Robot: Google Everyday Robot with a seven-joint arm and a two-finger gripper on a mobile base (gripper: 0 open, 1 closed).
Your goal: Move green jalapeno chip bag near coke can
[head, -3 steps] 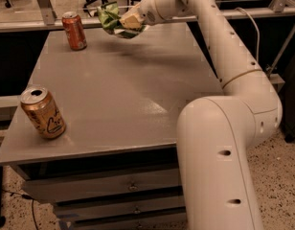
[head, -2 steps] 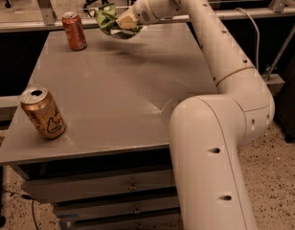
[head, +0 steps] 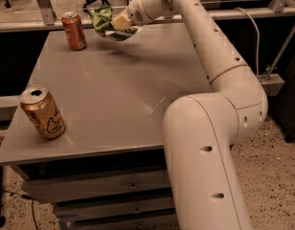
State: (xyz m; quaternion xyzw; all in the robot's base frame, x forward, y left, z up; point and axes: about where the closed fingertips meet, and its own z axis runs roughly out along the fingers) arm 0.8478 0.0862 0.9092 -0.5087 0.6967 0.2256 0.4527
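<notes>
Gripper [head: 119,23] at far side of worktop [head: 123,95], fingers letting go of the bag [head: 102,18]. The bag hangs clear of the surface, just right of the coke can [head: 74,31]. Judged ready for set-down beside it. Gold can [head: 43,113] near left, not involved

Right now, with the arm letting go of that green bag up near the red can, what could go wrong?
1. The pincer is letting go of the green jalapeno chip bag, above the table; the glossy foil might slip out before it is set down.
2. The bag hangs close to the coke can; a sweep that way could knock the slim can over.
3. Both are near the table's far edge, so a tipped can might roll off.
</notes>
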